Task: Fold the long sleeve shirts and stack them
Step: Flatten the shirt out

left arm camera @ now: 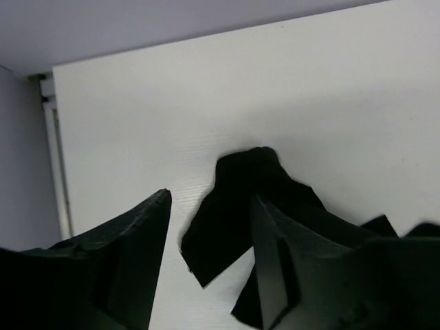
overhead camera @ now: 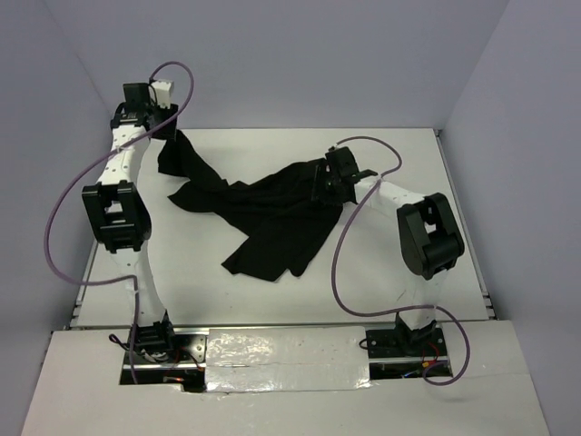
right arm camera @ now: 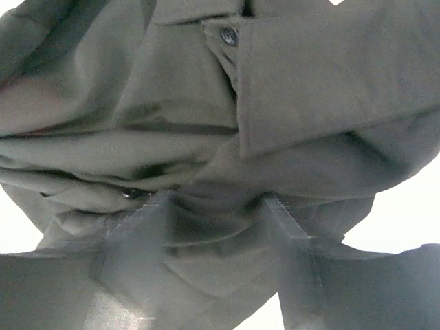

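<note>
Black shirt is lying crumpled beneath the right gripper, whose jaws are standing wide over it; the left gripper is hovering, jaws parted, above one corner.

We see two slim arms of white links joined by bulky black joint housings: the left arm and the right arm. A thin purple cable runs along the left one, and a second purple cable along the right. Each has a small black base. A white camera block sits at the left wrist. On the left gripper the fingers are matt black tapering wedges; on the right gripper the fingers look flat and grey.
</note>
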`<control>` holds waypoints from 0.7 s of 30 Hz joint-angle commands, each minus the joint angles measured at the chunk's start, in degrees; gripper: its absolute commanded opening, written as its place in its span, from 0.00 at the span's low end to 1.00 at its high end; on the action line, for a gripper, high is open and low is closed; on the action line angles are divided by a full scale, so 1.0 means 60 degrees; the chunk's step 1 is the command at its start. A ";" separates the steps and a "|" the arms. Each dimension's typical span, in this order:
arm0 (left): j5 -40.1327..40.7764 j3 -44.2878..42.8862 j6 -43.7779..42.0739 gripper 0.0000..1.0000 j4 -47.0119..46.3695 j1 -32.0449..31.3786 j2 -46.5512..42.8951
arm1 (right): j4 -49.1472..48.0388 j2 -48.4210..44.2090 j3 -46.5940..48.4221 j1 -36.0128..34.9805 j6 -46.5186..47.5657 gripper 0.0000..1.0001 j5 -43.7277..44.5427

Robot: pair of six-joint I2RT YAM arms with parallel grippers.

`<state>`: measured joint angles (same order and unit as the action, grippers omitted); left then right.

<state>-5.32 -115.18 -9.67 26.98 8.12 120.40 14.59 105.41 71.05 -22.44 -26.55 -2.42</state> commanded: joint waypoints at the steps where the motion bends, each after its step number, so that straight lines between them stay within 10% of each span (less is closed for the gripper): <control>1: 0.0187 -0.1298 0.0118 0.64 0.1521 0.0082 0.0822 | -0.0278 0.0448 0.0712 -0.0055 -0.0322 0.52 -0.0123; 3: -0.0239 -0.0177 -0.0218 0.66 0.0857 0.0082 -0.0413 | -0.0293 0.0494 0.0742 -0.0011 -0.0264 0.15 -0.0373; 4: -0.0661 0.1643 -0.0640 0.99 0.0342 0.0053 -0.1046 | -0.0278 0.0363 0.0699 -0.0040 -0.0220 0.04 -0.0388; 5: -0.0811 0.2532 -0.0847 0.99 -0.0200 0.0024 -0.1734 | -0.0264 0.0232 0.0640 -0.0040 -0.0176 0.00 -0.0287; 11: -0.1414 0.6040 -0.2414 0.99 -0.0207 -0.0853 -0.4655 | -0.0045 -0.1729 -0.0077 0.0223 0.0527 0.00 -0.0359; 21: 0.0329 0.7420 -0.2491 0.98 -0.1391 -0.3008 -0.3252 | 0.1112 -0.4734 -0.1396 0.1512 0.1567 0.00 -0.1063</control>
<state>-7.73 -70.19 -23.99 22.96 -8.88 97.69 18.09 78.43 64.47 -13.41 -20.69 -8.62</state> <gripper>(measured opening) 0.965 0.009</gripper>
